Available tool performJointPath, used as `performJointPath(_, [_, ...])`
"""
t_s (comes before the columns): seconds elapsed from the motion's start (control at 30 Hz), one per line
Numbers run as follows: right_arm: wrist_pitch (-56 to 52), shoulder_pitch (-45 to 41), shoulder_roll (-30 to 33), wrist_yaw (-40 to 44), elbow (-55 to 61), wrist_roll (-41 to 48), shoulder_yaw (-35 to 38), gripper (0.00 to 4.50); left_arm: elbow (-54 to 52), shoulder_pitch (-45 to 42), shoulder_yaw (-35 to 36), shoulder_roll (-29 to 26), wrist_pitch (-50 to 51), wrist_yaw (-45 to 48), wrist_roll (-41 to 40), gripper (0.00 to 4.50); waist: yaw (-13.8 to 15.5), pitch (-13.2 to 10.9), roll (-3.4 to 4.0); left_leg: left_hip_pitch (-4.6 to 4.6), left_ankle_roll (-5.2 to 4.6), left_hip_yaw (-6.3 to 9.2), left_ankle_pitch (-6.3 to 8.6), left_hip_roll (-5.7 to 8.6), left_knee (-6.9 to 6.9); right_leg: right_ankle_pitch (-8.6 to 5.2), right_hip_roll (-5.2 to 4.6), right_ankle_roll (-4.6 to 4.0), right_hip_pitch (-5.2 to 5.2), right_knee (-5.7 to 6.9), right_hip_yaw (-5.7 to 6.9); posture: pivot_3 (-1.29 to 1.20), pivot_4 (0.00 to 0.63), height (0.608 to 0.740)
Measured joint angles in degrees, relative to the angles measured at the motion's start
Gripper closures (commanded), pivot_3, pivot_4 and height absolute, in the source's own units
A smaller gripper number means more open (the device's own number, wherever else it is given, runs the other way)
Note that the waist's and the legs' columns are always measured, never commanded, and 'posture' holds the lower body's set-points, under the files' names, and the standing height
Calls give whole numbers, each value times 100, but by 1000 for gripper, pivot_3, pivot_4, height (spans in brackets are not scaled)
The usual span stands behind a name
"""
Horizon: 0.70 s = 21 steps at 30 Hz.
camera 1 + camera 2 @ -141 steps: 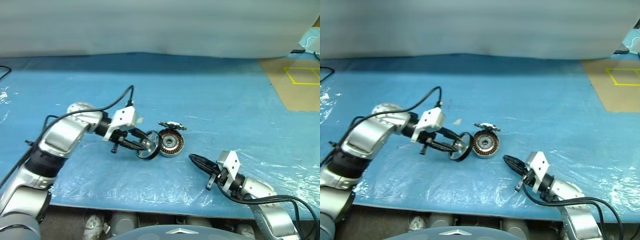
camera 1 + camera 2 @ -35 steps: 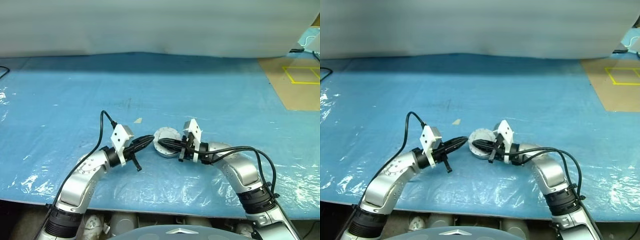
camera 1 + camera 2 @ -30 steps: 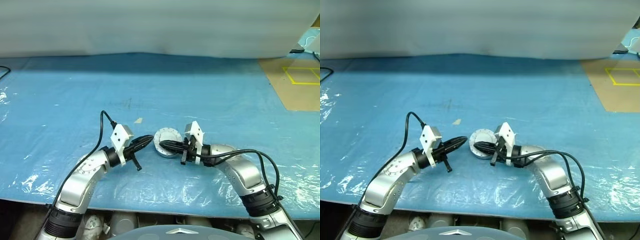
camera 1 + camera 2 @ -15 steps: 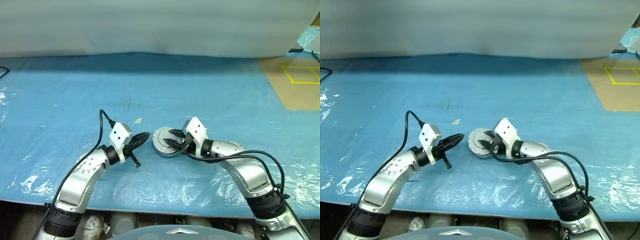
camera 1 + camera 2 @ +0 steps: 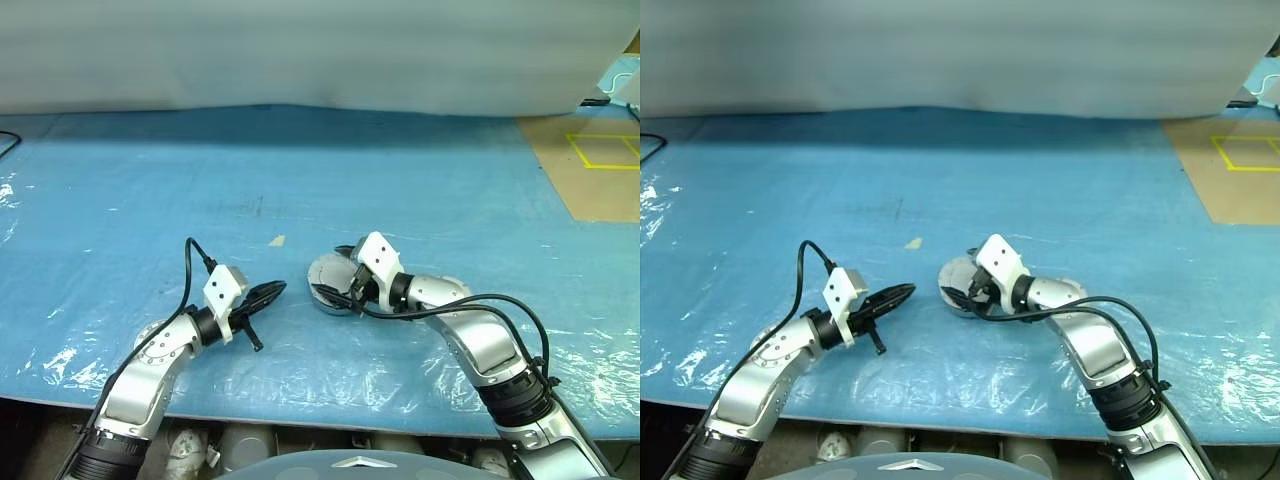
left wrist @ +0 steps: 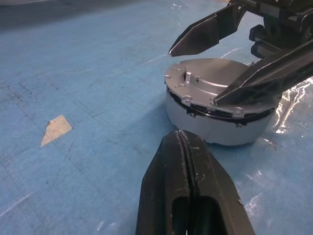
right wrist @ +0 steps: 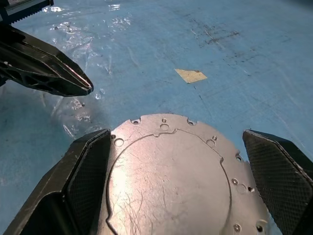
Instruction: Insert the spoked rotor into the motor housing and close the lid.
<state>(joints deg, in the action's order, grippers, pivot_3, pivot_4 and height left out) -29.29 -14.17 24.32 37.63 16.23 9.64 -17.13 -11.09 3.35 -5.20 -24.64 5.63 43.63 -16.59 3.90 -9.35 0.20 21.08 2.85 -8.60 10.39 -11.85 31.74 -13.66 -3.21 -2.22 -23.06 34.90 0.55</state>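
The motor housing point(image 6: 215, 125) stands on the blue sheet, a short grey puck. The lid point(image 7: 168, 181) lies flat on top of it, smooth side up, with a thin dark seam under its rim. The spoked rotor is hidden. My right gripper point(image 6: 193, 77) is open, its two black fingers point(image 7: 83, 176) spread on either side of the lid just above it, with nothing held. My left gripper point(image 5: 278, 288) is shut and empty, its tips pointing at the housing from a short way to the left, apart from it.
A small tan scrap point(image 5: 277, 240) lies on the blue plastic-covered table point(image 5: 450, 180) behind the housing. A brown board with yellow tape point(image 5: 600, 160) sits at the far right. A black cable point(image 5: 195, 260) loops over my left wrist.
The right gripper has opened from shut over the lid. The left arm has drawn back to the left and lower, away from the housing. Earlier the lid stood open; now it lies down.
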Motion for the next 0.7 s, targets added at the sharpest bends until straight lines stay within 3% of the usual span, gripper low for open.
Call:
performJointPath(0.2, [306,390,111,104,17,55,193,30,437,-37,2,29,-368,113,30,4500,3,1,-1,-8,-1,0,0,0,0,0,0,0,6,1,-1,0,150,740])
performJointPath(0.3, [521,456,125,125,-49,22,179,609,612,-65,2,35,-565,139,71,4500,3,1,-2,-14,-1,0,1,0,2,0,-1,0,13,2,-1,0,150,740])
performJointPath(0.4, [640,498,108,144,-68,20,128,1516,676,-68,3,40,-699,139,123,4500,3,2,-2,-16,-2,0,1,0,6,1,-3,1,17,3,-2,0,150,740])
performJointPath(0.7, [777,450,57,137,-203,12,125,1536,866,-86,4,122,-979,134,180,4500,2,3,-4,-22,-3,0,2,-1,19,3,-3,3,23,12,-4,0,150,740])
